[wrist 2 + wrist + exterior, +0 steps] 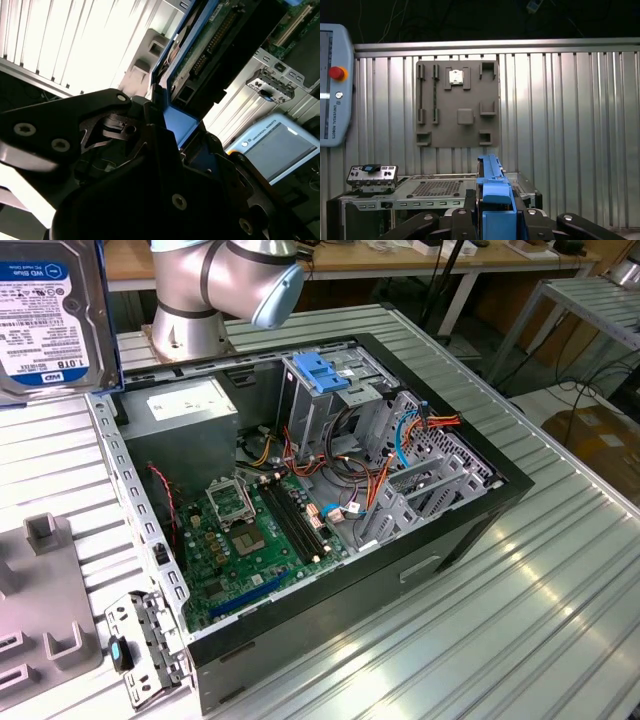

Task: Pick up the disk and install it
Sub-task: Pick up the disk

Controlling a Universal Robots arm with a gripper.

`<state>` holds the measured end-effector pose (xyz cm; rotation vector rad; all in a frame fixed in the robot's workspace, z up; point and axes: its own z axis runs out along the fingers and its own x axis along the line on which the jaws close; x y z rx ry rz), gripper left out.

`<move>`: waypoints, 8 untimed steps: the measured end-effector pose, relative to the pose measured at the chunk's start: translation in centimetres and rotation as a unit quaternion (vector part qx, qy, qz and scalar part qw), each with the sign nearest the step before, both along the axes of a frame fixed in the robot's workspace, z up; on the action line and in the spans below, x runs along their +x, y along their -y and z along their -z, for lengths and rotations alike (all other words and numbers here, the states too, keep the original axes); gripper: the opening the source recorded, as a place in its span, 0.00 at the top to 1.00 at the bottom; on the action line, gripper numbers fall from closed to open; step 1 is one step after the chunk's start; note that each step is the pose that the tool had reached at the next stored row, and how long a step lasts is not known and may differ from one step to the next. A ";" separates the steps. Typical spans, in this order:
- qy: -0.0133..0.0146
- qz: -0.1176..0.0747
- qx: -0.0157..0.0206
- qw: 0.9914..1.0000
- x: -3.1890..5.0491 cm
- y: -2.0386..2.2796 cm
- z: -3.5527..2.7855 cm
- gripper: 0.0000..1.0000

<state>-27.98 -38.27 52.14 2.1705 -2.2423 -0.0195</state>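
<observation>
First wrist view, gripper (493,209) clamping disk (490,175) (blue-railed)

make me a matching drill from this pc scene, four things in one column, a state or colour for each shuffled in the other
1 disk
2 computer case
3 teach pendant
4 fixture plate

a grey, raised holders
b red button on it
c held in the gripper
d side open, motherboard showing

Pairs: 1-c, 2-d, 3-b, 4-a

Shows as a flat disk (50,310) with bright blue side rails (490,175), upright above the table at the exterior view's upper left, label facing out.
</observation>
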 end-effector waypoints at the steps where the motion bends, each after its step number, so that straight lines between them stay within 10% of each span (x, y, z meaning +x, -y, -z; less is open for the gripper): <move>1: 0.000 0.000 0.000 1.000 0.07 0.22 0.01 0.63; 8: 0.000 0.000 0.000 1.000 0.59 1.53 0.15 0.63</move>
